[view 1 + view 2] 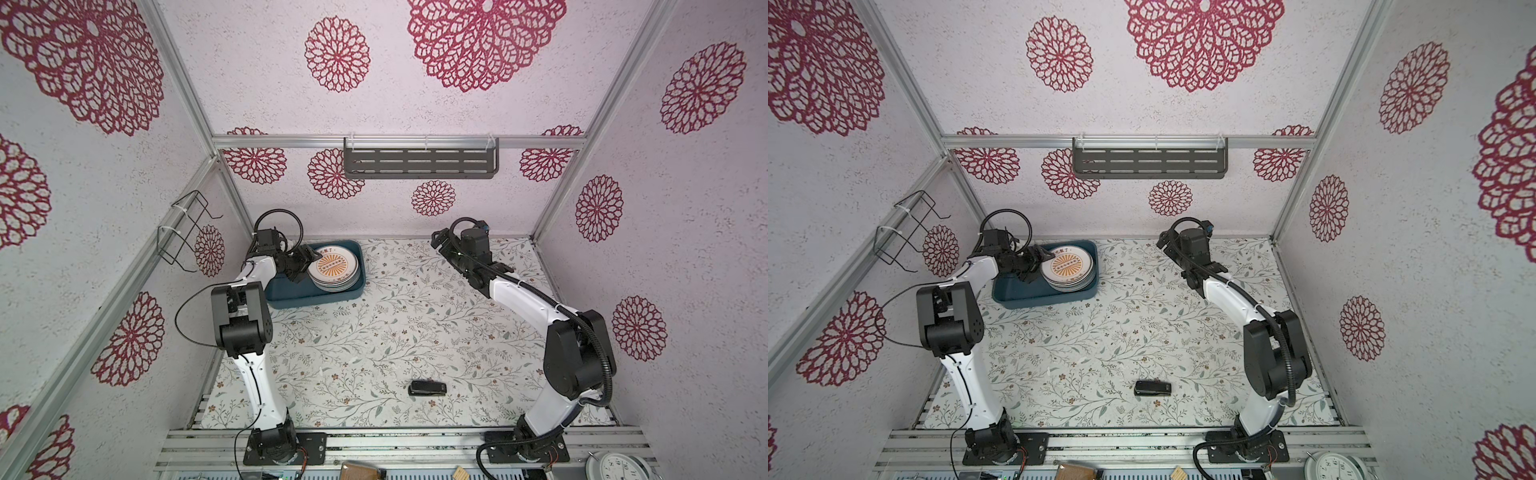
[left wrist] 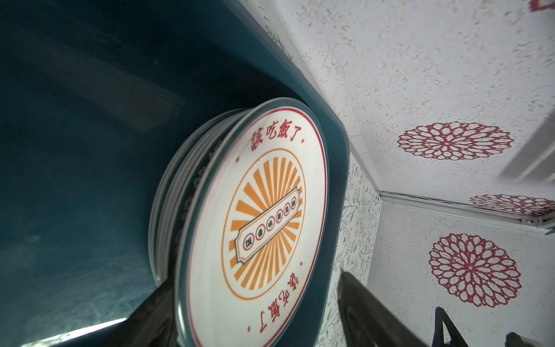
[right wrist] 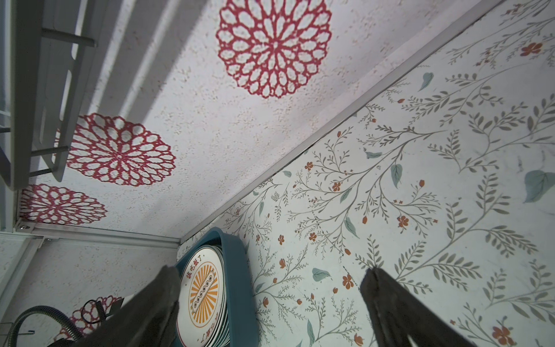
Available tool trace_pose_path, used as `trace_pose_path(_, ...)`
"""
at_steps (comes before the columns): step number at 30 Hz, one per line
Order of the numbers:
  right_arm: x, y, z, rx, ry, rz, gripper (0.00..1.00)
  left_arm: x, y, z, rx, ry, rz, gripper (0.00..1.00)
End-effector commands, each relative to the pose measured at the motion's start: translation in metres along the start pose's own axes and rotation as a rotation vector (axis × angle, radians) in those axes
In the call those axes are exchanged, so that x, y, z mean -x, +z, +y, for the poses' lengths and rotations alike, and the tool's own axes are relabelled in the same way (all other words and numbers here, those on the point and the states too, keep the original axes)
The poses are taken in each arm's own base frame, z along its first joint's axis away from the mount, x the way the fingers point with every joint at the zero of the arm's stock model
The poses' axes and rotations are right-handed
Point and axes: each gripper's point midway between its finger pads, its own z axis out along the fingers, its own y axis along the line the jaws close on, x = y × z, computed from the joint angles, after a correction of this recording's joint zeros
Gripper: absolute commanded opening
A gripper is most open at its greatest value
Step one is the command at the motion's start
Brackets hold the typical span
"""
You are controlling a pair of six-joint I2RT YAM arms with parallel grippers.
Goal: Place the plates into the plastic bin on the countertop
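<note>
- The plastic bin (image 1: pixel 322 300) sits on the counter (image 1: pixel 415 324) in its far left corner, with its long side running along the far edge.
- The plates (image 1: pixel 332 286) lie in one flat stack in the right half of the bin. How many there are cannot be told from the rims.
- The top plate (image 2: pixel 264 234) faces up. It is white with an orange sunburst centre, a thin red ring and red lettering, and its outer rim is dark teal.
- In both top views the rims of the lower plates show beneath it on the side nearer the front edge of the counter.
- The left end effector (image 1: pixel 305 265) reaches over the left half of the bin, at the left edge of the stack.
- It is spread: in the left wrist view its fingers (image 2: pixel 366 306) stand wide apart with the rim of the top plate between them. Whether either finger touches the plate cannot be told.
- The right end effector (image 1: pixel 438 241) hangs above the far edge of the counter, right of the middle and well apart from the bin.
- It too is spread: in the right wrist view its fingers (image 3: pixel 144 306) are far apart and pinch nothing.
- A small black object (image 1: pixel 427 387) lies on the counter near the front edge, right of the middle.
- A grey slotted shelf (image 1: pixel 420 163) hangs on the back wall and a black wire rack (image 1: pixel 187 230) on the left wall.
- A white clock (image 1: pixel 619 467) shows beyond the front right corner of the counter.
</note>
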Motion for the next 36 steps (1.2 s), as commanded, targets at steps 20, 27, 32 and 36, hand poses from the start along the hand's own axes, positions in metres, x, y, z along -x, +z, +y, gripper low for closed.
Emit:
trace_pose_path(20, 0.017, -0.027, -0.002, 0.004, 0.013, -0.080, 0.99, 0.011, -0.042, -0.014, 0.162, 0.060, -0.056, 0.90)
trace_pose_path(27, 0.016, -0.047, -0.018, -0.059, -0.032, -0.093, 0.99, 0.007, -0.083, -0.039, 0.134, 0.159, -0.175, 0.97)
trace_pose_path(32, 0.017, -0.072, -0.037, -0.133, -0.073, -0.116, 0.99, 0.002, -0.131, -0.055, 0.148, 0.255, -0.342, 0.97)
trace_pose_path(36, 0.014, -0.098, -0.055, -0.205, -0.105, -0.137, 0.99, -0.009, -0.171, -0.064, 0.134, 0.336, -0.494, 0.97)
